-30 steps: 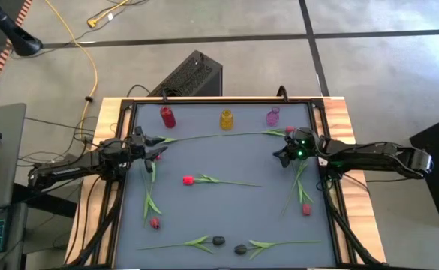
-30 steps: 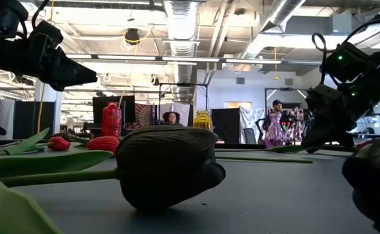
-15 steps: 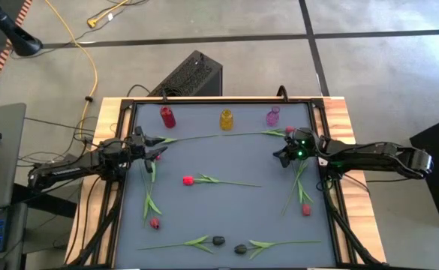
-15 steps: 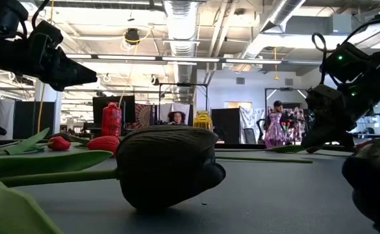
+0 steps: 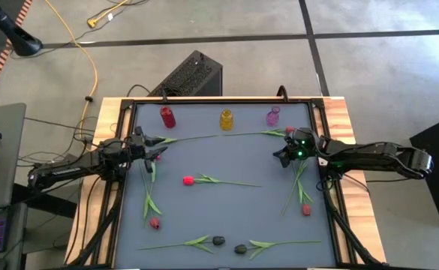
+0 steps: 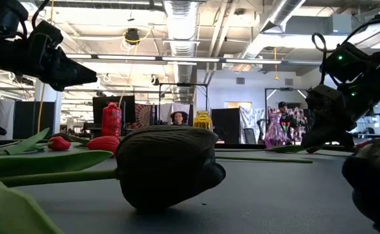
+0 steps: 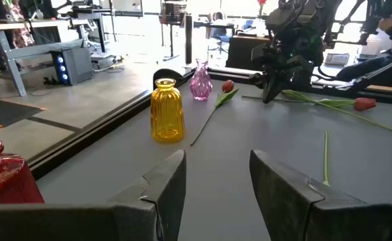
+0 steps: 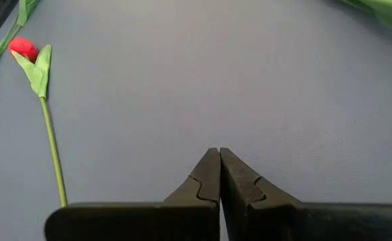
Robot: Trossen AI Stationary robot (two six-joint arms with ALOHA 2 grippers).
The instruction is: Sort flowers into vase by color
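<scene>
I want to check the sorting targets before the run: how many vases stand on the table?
3, in a row along the far edge: a red vase on the left, a yellow vase in the middle, a pink vase on the right. None appears hidden.

**Colours across the worktop**

The worktop (image 5: pixel 242 161) is a plain grey-blue, framed by a black rail with pale wood beyond it. Three small vases stand along its far edge: a red vase (image 5: pixel 167 117), a yellow vase (image 5: pixel 226 119) and a translucent pink-purple vase (image 5: pixel 272 116). The flowers all have green stems and leaves. A bright red tulip (image 5: pixel 188 180) lies mid-worktop, with red heads at the front left (image 5: pixel 154 223) and front right (image 5: pixel 306 209). Two black tulips (image 5: pixel 218 241) lie at the front edge. Both arms are dark; the right pincer (image 5: pixel 281 155) carries small green lights, and the left pincer (image 5: pixel 157 154) is black.
</scene>
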